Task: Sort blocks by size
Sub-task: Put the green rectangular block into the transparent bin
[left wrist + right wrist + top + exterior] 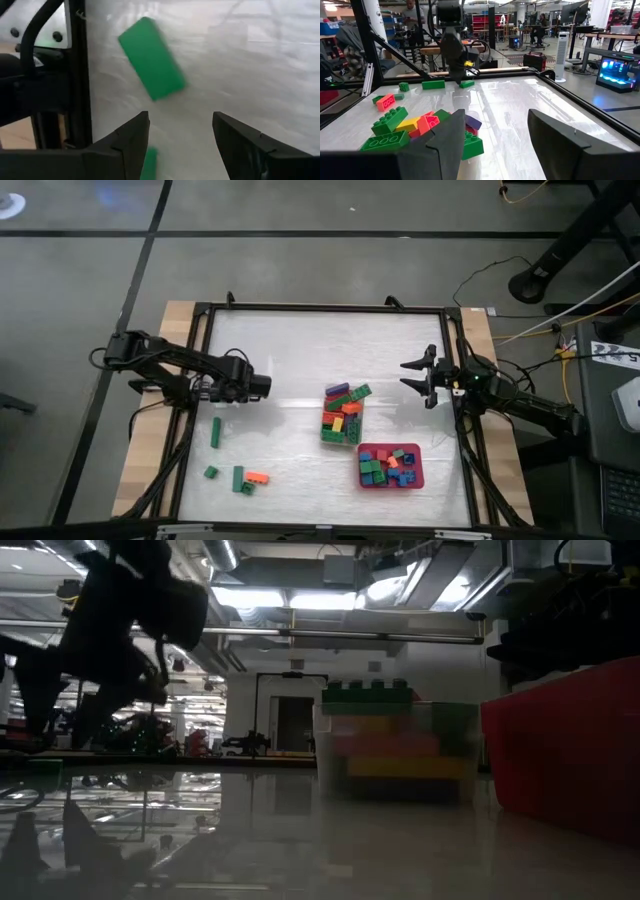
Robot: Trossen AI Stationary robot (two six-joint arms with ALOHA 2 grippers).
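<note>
We see the left gripper [268, 386] hovering over the left part of the table [290, 350], jaws spread apart and nothing between them; its wrist view shows both fingers [131, 142] wide with bare tabletop in the gap. Just ahead of it lies a long green bar [151, 58], flat on the surface and not touching either finger; from above another green bar [215, 431] sits a little nearer the front edge than the gripper. Further toward the front-left corner we have a small green square [211, 472] on its own, and beside it a green piece [241, 480] touching an orange one [257, 477]. The clear tub [341, 420] stands near table centre, heaped with mixed blocks [343, 404] in green, red, yellow, orange and purple, some poking over the rim. Right next to it, toward the front-right, the red tray [390, 467] holds a batch of short blocks [383, 464], mostly green, blue and red. The right gripper [410, 374] hangs at the right edge of the table, clear of tub and tray, jaws apart and empty; its wrist view looks past the fingers [451, 145] onto the tub's pile [402, 127]. In the low view the tub [395, 745] and tray [570, 740] stand side by side.
</note>
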